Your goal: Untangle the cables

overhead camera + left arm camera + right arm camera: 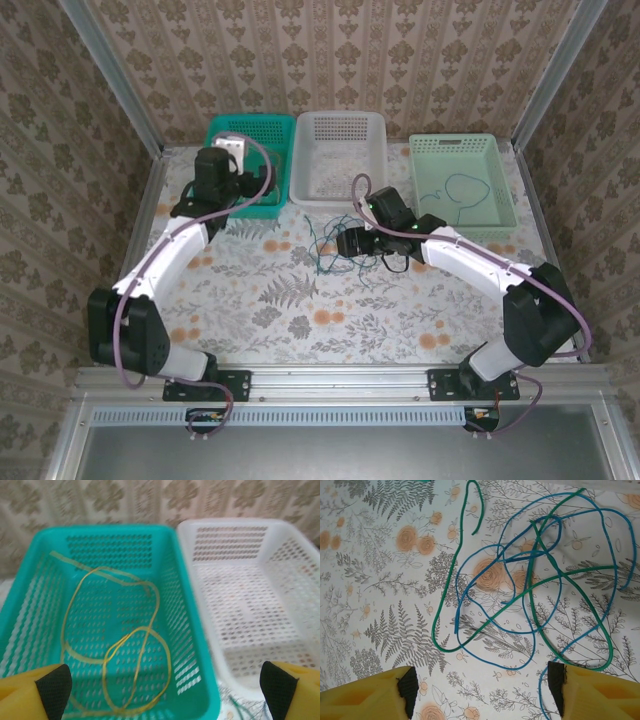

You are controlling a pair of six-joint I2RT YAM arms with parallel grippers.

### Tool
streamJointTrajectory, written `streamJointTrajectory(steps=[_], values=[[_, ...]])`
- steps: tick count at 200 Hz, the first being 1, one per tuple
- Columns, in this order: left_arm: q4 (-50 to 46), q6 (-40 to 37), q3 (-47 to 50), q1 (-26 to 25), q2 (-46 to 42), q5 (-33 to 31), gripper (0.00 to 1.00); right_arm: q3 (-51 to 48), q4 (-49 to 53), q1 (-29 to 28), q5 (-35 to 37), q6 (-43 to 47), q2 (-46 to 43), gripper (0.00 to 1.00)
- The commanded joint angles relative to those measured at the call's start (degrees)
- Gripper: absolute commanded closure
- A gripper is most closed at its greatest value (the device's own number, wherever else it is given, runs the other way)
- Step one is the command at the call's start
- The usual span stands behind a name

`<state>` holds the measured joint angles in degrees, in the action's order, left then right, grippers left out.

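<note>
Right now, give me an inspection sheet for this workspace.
Surface: floral table, flat.
Job's things: yellow cable in teal basket; dark cable in light green basket; green cable and blue cable tangled on the table; white basket between the other two.
Clutter: nothing seen.
Grippers: left gripper open over teal basket; right gripper open above the tangle.
Cables: purple arm cables along both arms.
Surroundings: patterned walls.

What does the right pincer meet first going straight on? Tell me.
Most likely the tangled blue cable and green cable lying on the table, straight ahead of the open right pincer; depth is unclear.
</note>
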<state>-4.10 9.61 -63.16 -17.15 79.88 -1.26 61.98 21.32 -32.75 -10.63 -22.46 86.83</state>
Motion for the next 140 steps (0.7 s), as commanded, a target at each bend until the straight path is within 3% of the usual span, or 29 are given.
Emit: streamJointTrajectory(steps=[1,76,140], values=[[-1.7,7.5,4.8,-0.5,-4.3,-5.4,0.00,2.3,0.5,-2.1,1.7,3.7,1.5,0.28],[-0.4,13.9,21.0,-2.2,-17.4,-3.9,0.00,9.6,4.9,-11.2,6.4,9.1,10.3,0.38],[-0.4,16.0,25.4,-2.1,-19.7,-3.4,0.00,14.4,7.0,-14.5,10.1,9.8,18.6,0.42]])
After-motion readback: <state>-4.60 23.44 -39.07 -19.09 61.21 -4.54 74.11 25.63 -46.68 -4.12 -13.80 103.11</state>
